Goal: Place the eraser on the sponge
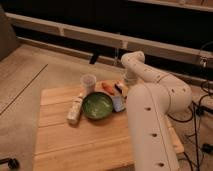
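A dark wall crossed by pale horizontal rails runs behind a tan floor, and on that floor stands a light wooden slatted tabletop (75, 145). The robot's thick white arm (150, 115) rises over the right side of the table, hiding its right edge, bends near the far edge and drops toward the far right corner. The gripper (128, 83) is at the end of that downward section, low over the far right part of the table, just beside the eraser. Whether it is released or clenched cannot be told.

The small black oblong eraser (119, 89) lies on the wood near the far edge, right of centre, with a small orange carrot-like piece (108, 87) just beside it on the left. The flat blue-grey rectangular sponge (118, 103) lies nearer the front than the eraser, against the arm's edge. The eraser is not on it.

A round green bowl (97, 105) sits touching or just beside the sponge's left side. A clear plastic cup (88, 81) stands upright by the far edge, and a white bottle (75, 109) lies on its side left of the bowl.
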Controlling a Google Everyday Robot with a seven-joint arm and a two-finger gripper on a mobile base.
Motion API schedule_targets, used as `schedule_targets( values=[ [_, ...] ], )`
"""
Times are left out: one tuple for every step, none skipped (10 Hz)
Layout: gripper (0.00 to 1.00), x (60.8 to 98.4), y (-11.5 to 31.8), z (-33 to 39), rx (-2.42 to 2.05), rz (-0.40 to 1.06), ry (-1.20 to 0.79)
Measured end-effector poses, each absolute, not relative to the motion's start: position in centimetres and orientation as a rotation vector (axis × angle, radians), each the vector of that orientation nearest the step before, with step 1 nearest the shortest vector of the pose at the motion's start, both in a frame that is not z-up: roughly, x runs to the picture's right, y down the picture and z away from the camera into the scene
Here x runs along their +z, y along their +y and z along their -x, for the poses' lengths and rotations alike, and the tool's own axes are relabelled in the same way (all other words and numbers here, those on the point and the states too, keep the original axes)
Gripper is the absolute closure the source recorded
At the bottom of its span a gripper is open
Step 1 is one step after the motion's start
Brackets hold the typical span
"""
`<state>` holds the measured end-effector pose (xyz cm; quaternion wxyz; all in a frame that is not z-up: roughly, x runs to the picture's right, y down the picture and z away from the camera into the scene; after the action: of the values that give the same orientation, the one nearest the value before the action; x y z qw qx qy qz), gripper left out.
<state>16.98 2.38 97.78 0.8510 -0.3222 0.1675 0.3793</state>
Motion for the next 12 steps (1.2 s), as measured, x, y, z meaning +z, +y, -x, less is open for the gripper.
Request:
schedule_targets(
  values=[
    [0.35,98.5,2.9,-17.0,0.800,0.685,0.366],
    [0.38,99.0,3.1,-17.1,0.801,0.686,0.377],
    [0.46,99.4,3.1,-17.2,0.801,0.681,0.386],
    [0.56,99.5,2.9,-17.3,0.801,0.677,0.390],
    [0.66,99.7,2.8,-17.4,0.801,0.673,0.393],
    [0.74,99.7,2.8,-17.5,0.802,0.674,0.397],
    [0.87,99.5,2.9,-17.3,0.812,0.686,0.399],
    [0.95,99.3,2.9,-17.2,0.820,0.694,0.398],
    [0.99,99.0,2.5,-17.1,0.825,0.693,0.396],
    [1.00,98.5,1.7,-17.0,0.832,0.682,0.393],
    [1.00,97.4,0.5,-16.9,0.839,0.661,0.389],
    [1.00,96.3,-0.5,-17.0,0.841,0.639,0.390]
  ],
)
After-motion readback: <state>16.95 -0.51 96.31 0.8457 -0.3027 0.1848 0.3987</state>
